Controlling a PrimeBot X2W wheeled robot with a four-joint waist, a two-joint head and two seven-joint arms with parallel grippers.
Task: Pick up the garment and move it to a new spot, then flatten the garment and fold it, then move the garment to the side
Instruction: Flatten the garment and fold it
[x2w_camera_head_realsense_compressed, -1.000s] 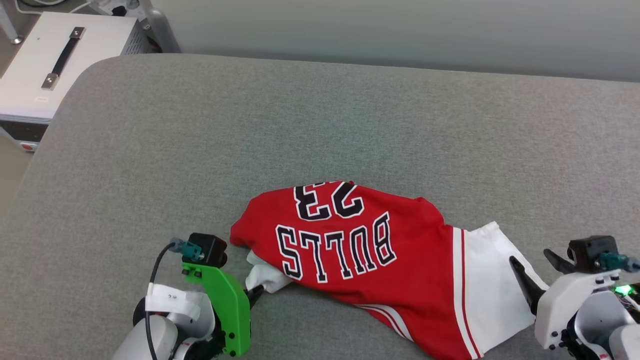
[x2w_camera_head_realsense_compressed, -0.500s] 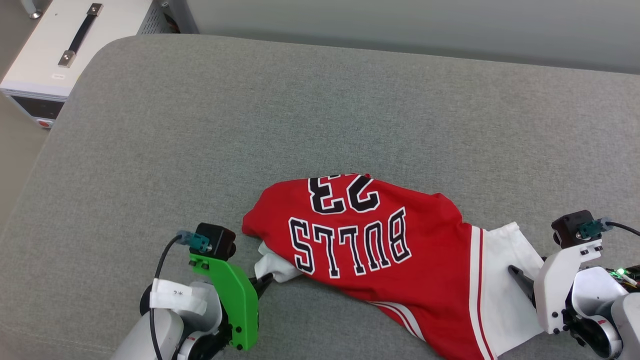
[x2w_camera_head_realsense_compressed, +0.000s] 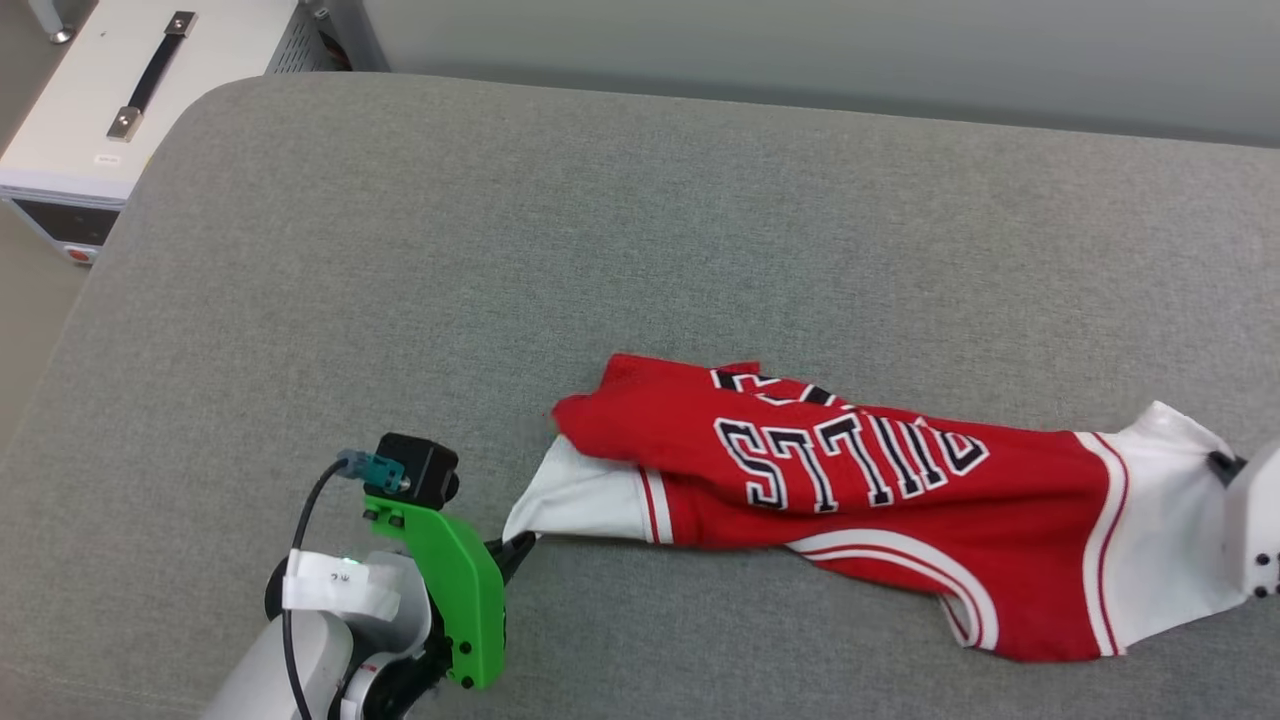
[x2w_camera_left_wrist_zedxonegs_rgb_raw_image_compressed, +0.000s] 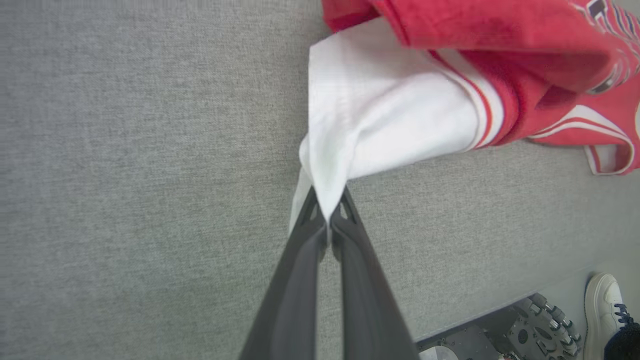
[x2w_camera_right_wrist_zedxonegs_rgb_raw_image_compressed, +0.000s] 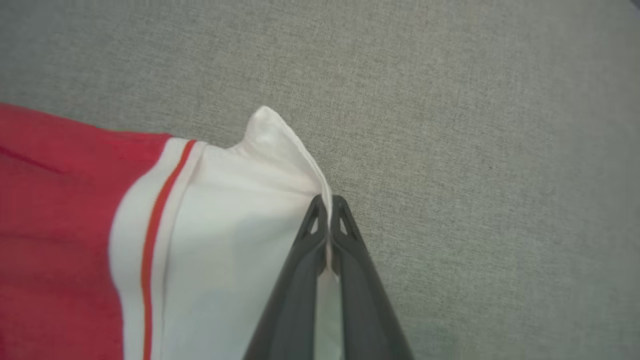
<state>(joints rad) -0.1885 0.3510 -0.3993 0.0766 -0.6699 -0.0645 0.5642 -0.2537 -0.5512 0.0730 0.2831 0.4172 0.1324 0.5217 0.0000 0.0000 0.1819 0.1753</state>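
The garment (x2w_camera_head_realsense_compressed: 850, 470), a red jersey with white sleeves and black "BULLS" lettering, lies stretched sideways across the near part of the grey padded table (x2w_camera_head_realsense_compressed: 500, 250). My left gripper (x2w_camera_head_realsense_compressed: 518, 547) is shut on the tip of its left white sleeve (x2w_camera_left_wrist_zedxonegs_rgb_raw_image_compressed: 390, 115), with cloth pinched between the fingertips (x2w_camera_left_wrist_zedxonegs_rgb_raw_image_compressed: 327, 212). At the right edge of the head view my right gripper (x2w_camera_head_realsense_compressed: 1225, 465) holds the other white sleeve. In the right wrist view its gripper (x2w_camera_right_wrist_zedxonegs_rgb_raw_image_compressed: 328, 212) is shut on that sleeve's edge (x2w_camera_right_wrist_zedxonegs_rgb_raw_image_compressed: 220, 225). The garment's upper part is folded over, hiding most of the number.
A white case with a black handle (x2w_camera_head_realsense_compressed: 110, 100) stands off the table's far left corner. A pale wall runs behind the table. The left wrist view shows a person's white shoe (x2w_camera_left_wrist_zedxonegs_rgb_raw_image_compressed: 607, 310) and the robot's base (x2w_camera_left_wrist_zedxonegs_rgb_raw_image_compressed: 525, 330) below the table edge.
My right gripper has shut on the right sleeve and drawn it rightward. The garment has stretched out long and narrow, and its left sleeve now shows pulled out. The left gripper stays shut.
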